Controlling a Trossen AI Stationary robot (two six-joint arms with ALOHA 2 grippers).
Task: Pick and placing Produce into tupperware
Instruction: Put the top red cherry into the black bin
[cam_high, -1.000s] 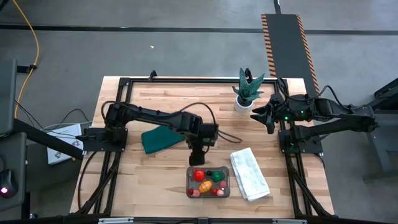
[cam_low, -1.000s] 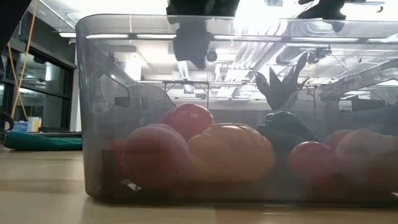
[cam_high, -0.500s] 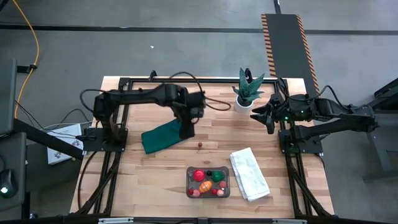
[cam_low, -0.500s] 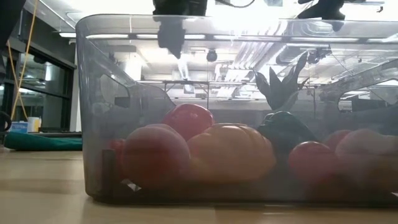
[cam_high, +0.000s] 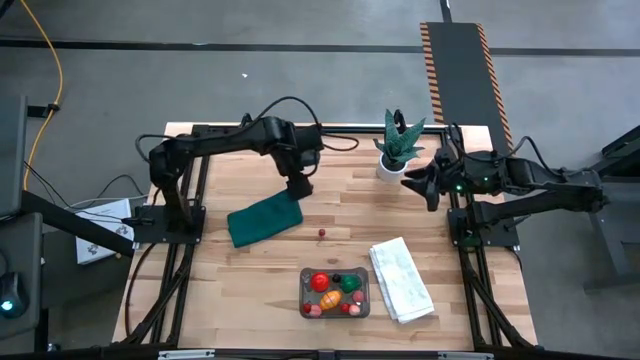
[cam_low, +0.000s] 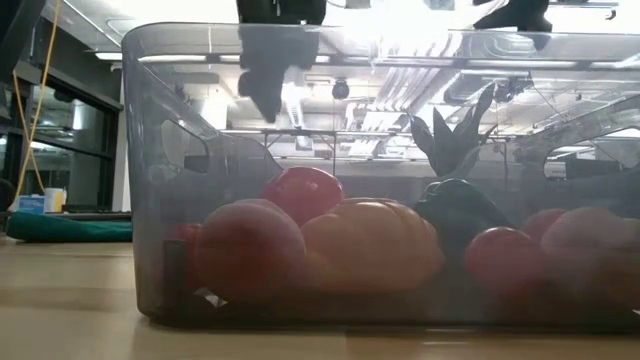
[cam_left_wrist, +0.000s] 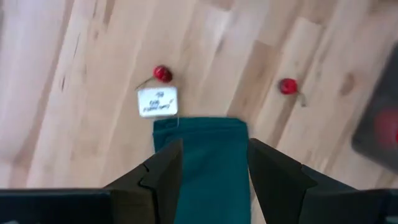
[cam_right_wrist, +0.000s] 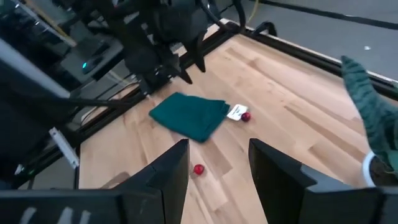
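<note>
Cloth of dark green (cam_high: 264, 220) is lying on the left half of the table, and the left gripper (cam_high: 298, 186) is hovering high above its far corner, fingers standing apart with nothing between them. Two small red cherries are sitting loose on the wood: one red cherry by the tag (cam_left_wrist: 163, 74) just beyond the cloth's edge, touching or nearly touching a little white label (cam_left_wrist: 157, 101), and the other red cherry (cam_high: 321, 236) alone in the open between the cloth and the tupperware (cam_high: 336, 293). These toys are looking light, hard and smooth, so they are probably going to roll or squirt out of a pinch; closing the fingers squarely across the round body from above seems the safest hold. The tupperware, near the front edge, is already holding a red, an orange, a green and several pink pieces, with a folded white towel (cam_high: 401, 279) touching or just beside its right side. Farther right, the right gripper (cam_high: 428, 186) is waiting near the potted plant (cam_high: 397, 146), fingers parted and empty. The butcher-block tabletop (cam_high: 440, 250) is flat and bare-grained, offering nothing to stop a rolling cherry; beyond it is grey concrete floor.
</note>
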